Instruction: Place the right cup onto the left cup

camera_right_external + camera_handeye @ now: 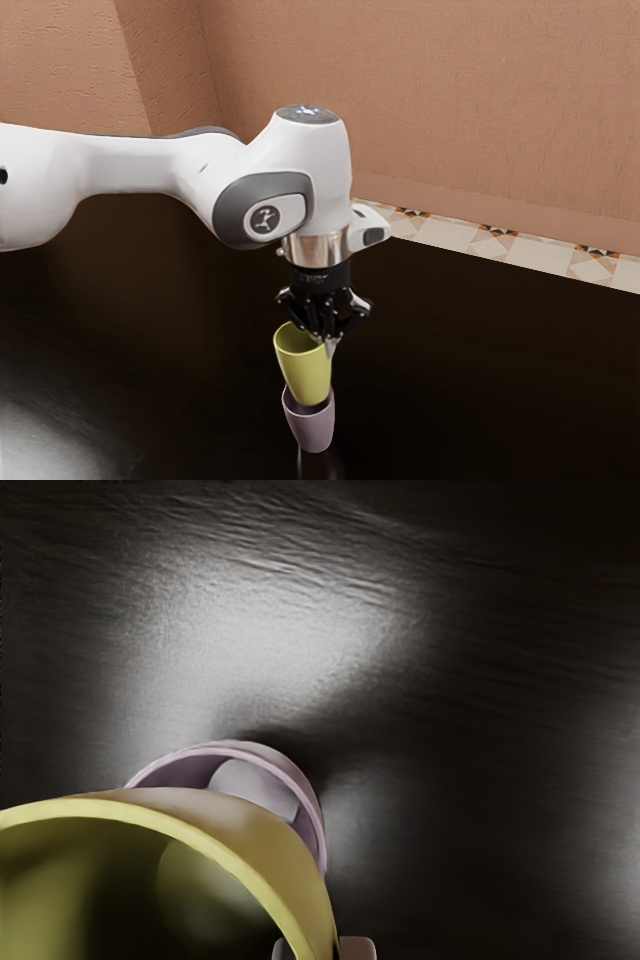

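In the exterior view my gripper [329,340] points down at the yellow cup's rim, shut on its wall. The yellow cup [307,370] is slightly tilted, mouth up, with its base over the mouth of the mauve cup [313,430]; I cannot tell whether the two touch. The mauve cup stands upright on the dark table. In the wrist view the gripper [325,948] has one fingertip inside and one outside the wall of the yellow cup [250,825]. Part of the mauve cup [308,805] shows beyond it, the rest hidden behind the yellow one.
The dark, glossy table [480,380] extends around the cups, with bright reflections on its surface. A patterned tile strip [500,240] and a tan wall [450,100] lie behind it.
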### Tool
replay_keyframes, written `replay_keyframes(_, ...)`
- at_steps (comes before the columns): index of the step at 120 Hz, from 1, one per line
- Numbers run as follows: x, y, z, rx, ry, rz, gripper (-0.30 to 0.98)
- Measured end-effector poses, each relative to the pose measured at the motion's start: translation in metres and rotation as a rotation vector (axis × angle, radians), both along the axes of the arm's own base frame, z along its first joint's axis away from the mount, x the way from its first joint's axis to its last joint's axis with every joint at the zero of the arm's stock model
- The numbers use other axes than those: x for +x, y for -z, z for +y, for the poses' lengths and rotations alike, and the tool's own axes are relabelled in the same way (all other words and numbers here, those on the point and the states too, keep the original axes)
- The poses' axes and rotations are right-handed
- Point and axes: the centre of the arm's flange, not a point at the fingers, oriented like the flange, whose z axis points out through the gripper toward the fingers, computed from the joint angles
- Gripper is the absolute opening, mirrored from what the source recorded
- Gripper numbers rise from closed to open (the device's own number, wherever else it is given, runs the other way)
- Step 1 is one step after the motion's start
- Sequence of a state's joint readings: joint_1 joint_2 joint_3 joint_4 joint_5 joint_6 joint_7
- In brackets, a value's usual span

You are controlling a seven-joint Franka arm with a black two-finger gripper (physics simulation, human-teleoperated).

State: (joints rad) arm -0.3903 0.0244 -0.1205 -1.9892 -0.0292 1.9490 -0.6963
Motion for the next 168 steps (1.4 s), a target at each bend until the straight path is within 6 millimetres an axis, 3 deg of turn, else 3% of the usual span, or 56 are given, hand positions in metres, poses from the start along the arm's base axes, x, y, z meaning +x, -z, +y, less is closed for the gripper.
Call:
replay_keyframes(34,0.006,0.007,0.009,0.005,-0.02,0.011,-0.1)
replay_keyframes(79,0.003,0.018,-0.005,0.005,0.005,0.017,-0.1)
replay_keyframes(102,0.004,0.023,0.0,0.0,-0.003,0.013,0.3)
replay_keyframes(116,0.005,0.02,-0.001,-0.005,-0.002,0.005,0.47)
replay_keyframes(139,0.008,-0.005,-0.006,-0.026,0.009,-0.034,0.6)
replay_keyframes(168,0.021,-0.08,-0.009,-0.054,0.063,-0.054,0.66)
